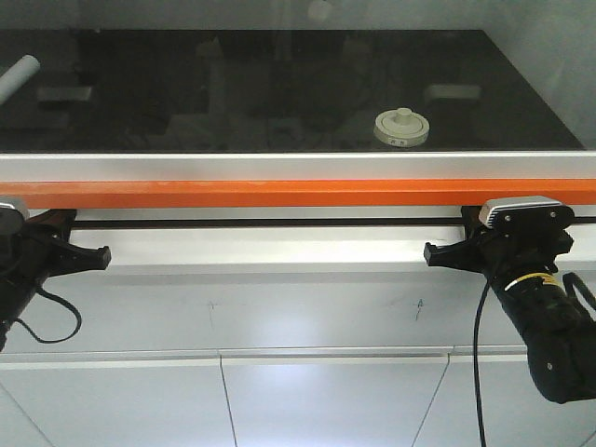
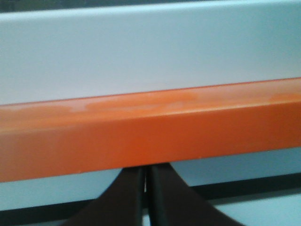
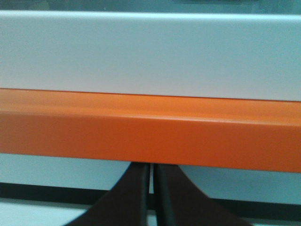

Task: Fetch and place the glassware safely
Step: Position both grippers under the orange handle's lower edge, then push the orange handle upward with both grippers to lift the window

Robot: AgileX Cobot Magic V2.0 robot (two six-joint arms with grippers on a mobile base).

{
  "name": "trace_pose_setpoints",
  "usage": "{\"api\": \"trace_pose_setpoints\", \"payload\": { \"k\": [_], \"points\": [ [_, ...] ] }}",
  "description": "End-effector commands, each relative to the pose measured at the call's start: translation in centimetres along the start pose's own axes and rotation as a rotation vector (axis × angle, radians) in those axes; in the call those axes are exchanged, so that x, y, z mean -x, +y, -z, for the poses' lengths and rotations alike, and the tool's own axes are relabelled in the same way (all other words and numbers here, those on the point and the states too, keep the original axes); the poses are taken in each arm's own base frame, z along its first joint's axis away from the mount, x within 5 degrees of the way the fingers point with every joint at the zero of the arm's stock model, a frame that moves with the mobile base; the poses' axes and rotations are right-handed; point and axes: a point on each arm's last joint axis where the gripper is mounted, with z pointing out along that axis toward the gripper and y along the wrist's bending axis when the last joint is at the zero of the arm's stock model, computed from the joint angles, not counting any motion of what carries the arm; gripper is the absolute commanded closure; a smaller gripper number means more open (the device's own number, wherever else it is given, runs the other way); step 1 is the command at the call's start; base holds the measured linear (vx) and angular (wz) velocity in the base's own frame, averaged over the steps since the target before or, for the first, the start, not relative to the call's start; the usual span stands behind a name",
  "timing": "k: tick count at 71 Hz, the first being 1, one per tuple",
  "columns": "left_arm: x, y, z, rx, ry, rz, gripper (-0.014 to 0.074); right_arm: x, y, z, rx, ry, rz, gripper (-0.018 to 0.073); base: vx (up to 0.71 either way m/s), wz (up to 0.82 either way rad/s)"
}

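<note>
Tube (image 1: 19, 76), white and round, lies slanted at the far left of the black worktop (image 1: 233, 93), cut off by the border of the view. Below it, in front of the bench, the left gripper (image 1: 101, 254) points forward, under the orange bar (image 1: 298, 193) that runs along the whole front edge. From its wrist camera the two dark fingers (image 2: 127, 202) stand almost together, with only a thin slit between them and nothing in it.

More to the right, the glass jar (image 1: 401, 128) stands upright on the worktop, near its front edge, the off-white lid with the knob on top. It is well apart from both claws.

At the right, the right gripper (image 1: 431, 252) points forward under the same bar. Its fingers (image 3: 134, 197) also nearly touch and grasp nothing. A black cable (image 1: 480, 354) hangs from this arm.
</note>
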Motion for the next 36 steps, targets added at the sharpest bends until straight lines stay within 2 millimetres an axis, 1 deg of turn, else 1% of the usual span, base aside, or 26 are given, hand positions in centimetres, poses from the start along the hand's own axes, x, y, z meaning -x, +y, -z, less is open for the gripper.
{"api": "trace_pose_setpoints", "payload": {
  "k": [1,13,27,36],
  "points": [
    [4.0,0.2,-0.5,0.011,-0.258,0.021,0.0597,3.4,-0.1,0.0,-0.013,-0.262,0.003,0.056,0.0,0.0],
    [4.4,0.2,-0.4,0.01,-0.292,0.02,0.0597,3.4,-0.1,0.0,-0.013,-0.262,0.003,0.056,0.0,0.0],
    [5.4,0.1,0.0,0.004,-0.347,0.013,0.0597,3.4,-0.1,0.0,-0.011,-0.262,0.003,0.056,0.0,0.0],
    [5.7,0.1,0.1,0.004,-0.36,0.012,0.0597,3.4,-0.1,0.0,-0.011,-0.262,0.003,0.056,0.0,0.0]
  ]
}}
